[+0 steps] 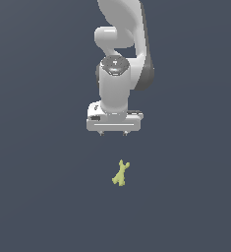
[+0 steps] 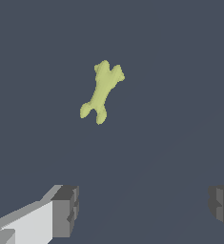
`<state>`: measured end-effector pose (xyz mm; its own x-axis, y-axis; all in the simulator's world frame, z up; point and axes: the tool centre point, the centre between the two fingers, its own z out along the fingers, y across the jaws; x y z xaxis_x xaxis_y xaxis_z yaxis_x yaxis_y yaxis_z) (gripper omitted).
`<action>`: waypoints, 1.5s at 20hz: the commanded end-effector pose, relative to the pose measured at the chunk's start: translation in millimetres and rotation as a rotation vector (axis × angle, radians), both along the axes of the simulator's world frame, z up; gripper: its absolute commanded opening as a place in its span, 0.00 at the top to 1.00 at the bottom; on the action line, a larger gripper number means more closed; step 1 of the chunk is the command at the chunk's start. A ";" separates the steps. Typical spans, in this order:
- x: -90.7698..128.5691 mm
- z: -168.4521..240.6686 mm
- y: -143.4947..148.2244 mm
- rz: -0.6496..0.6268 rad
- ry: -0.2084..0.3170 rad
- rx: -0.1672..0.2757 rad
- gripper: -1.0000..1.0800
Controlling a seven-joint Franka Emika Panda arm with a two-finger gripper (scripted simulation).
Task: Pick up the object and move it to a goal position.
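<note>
My claw [image 1: 113, 133] hangs released, fingers [image 2: 66, 210] spread wide and cut off in the wrist view. The object [image 1: 120, 173] lies apart from it on the dark floor [image 1: 38, 197], untouched.

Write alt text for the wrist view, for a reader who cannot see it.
A small yellow-green branching object lies alone on a plain dark grey surface, untouched. In the foreground the gripper has its jaws spread wide apart and empty, with the object lying beyond the gap, not between them.
</note>
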<state>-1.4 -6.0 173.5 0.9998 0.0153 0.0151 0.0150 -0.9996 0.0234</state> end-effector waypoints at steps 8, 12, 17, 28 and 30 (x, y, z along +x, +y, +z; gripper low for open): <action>3.8 3.2 -0.5 0.023 -0.002 -0.024 0.04; 5.5 4.4 -0.6 0.032 -0.003 -0.034 0.04; 5.4 4.0 -0.5 0.030 -0.003 -0.032 0.04; 29.7 -14.8 5.7 -0.051 -0.002 -0.019 0.04; 37.5 -21.8 8.0 -0.078 -0.001 -0.015 0.04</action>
<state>30.6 0.2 157.0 0.9989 -0.0431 0.0176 -0.0438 -0.9982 0.0413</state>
